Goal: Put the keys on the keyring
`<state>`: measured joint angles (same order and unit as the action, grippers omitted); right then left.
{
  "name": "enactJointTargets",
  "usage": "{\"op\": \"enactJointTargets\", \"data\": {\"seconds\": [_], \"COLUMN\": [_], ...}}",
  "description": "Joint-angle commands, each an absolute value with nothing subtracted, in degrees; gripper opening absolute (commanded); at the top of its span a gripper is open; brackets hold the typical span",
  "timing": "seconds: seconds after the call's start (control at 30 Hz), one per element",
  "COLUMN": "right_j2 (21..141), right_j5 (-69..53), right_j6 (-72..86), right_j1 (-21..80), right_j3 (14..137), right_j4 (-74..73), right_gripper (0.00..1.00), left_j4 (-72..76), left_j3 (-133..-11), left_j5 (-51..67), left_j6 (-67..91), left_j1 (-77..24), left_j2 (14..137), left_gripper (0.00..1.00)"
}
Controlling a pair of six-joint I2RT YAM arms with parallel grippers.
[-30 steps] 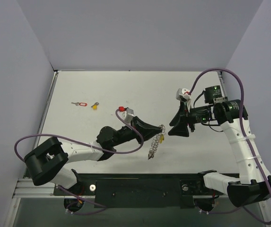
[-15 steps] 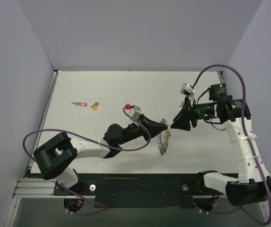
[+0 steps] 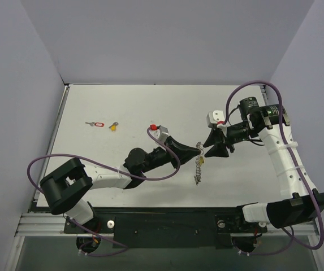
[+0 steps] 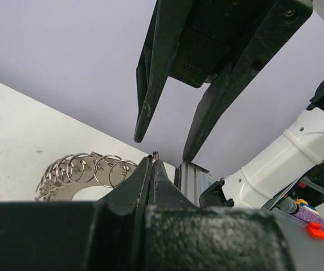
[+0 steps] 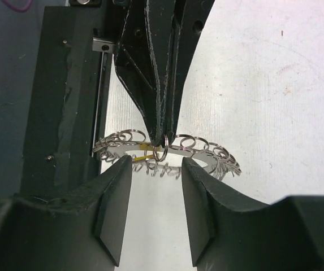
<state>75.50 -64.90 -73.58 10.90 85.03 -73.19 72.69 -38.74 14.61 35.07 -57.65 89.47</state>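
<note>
The keyring (image 5: 176, 145) hangs pinched by one small link in the tip of the left jaws, which are closed tight on it. Seen from the right wrist, its floppy run of links lies crosswise, spanning side to side just past the mouth of the right jaws. From above it dangles (image 3: 198, 168) from the left jaws toward the near edge; whether its lower end touches the worktop (image 3: 150, 101) I cannot tell. A sliver of yellow (image 5: 142, 159) shows among the links, likely the head of a key already on. The right jaws stand partly apart and hold nothing. They point head-on at the left jaws, whose tip and pinched link sit centred before their gap, close but not touching. A red-tagged key (image 3: 96, 124) and a yellow-headed key (image 3: 113, 126) lie side by side, well apart from both pairs of jaws and nearer the left pair. The coming move probably turns on the right jaws closing along the ring's long axis, on the pinched link itself.
</note>
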Motion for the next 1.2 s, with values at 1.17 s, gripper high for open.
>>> {"op": "enactJointTargets", "data": {"seconds": [1.17], "right_j2": [75.6], "right_j5": [-68.8], "right_j6": [-66.4], "right_j1": [15.0], "right_j3": [82.9], "right_j4": [-79.3], "right_gripper": [0.0], "left_j4": [93.3], "left_j3": [-41.1], "left_j5": [14.9], "left_j6": [33.4], "left_j1": [-57.9], "left_j2": [86.2], "left_gripper": [0.0]}}
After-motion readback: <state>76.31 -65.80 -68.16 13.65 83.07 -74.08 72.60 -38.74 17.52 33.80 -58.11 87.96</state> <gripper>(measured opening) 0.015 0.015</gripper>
